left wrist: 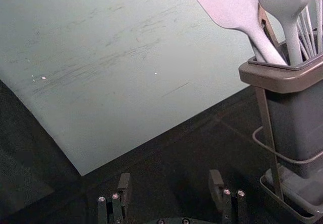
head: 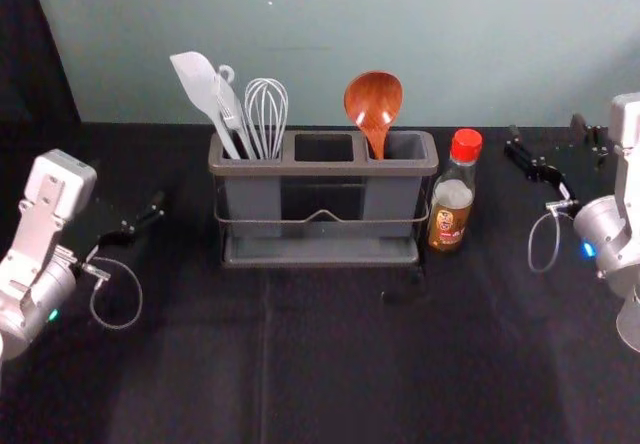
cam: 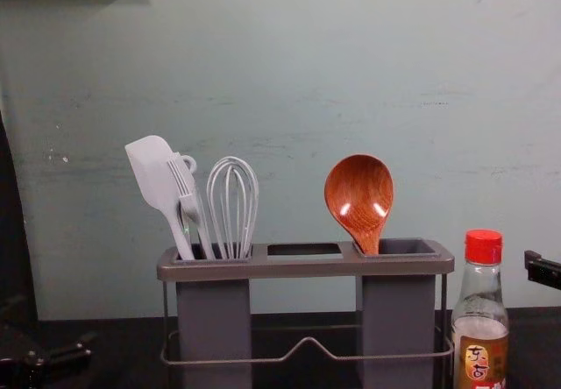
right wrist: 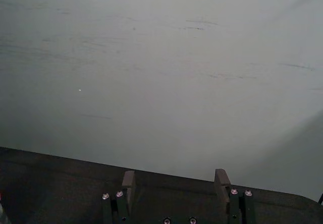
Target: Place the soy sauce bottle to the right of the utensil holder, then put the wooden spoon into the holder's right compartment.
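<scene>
Now, with left gripper and right gripper wide open, empty, flanking the utensil holder, stay still, clear of bottle and spoon.

There's the utensil holder at twelve o'clock on the table, spatula and whisk in its nine o'clock compartment! Wooden spoon in the three o'clock compartment, and soy sauce bottle just beside the holder at three o'clock!
</scene>
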Robot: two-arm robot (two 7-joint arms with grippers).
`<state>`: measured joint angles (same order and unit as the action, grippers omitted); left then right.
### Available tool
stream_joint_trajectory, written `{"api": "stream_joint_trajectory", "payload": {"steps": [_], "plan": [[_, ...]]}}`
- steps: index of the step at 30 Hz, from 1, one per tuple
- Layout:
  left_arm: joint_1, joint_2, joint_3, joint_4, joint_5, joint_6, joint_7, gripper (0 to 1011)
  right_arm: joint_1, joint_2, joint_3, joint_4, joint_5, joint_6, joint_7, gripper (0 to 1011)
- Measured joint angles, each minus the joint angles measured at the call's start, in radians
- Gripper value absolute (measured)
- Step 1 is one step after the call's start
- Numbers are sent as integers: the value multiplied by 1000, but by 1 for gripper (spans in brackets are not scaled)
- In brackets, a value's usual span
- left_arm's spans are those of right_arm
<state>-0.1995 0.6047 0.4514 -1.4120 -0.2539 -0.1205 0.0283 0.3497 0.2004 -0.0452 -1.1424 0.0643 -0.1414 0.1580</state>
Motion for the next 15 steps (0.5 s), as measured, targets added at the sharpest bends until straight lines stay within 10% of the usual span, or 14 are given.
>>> {"api": "stream_joint_trajectory", "payload": {"steps": [15], "plan": [[0, 0, 0, 0, 0, 0, 0, 1000, -1, 1, -1, -3, 0, 2, 1, 1003]]}}
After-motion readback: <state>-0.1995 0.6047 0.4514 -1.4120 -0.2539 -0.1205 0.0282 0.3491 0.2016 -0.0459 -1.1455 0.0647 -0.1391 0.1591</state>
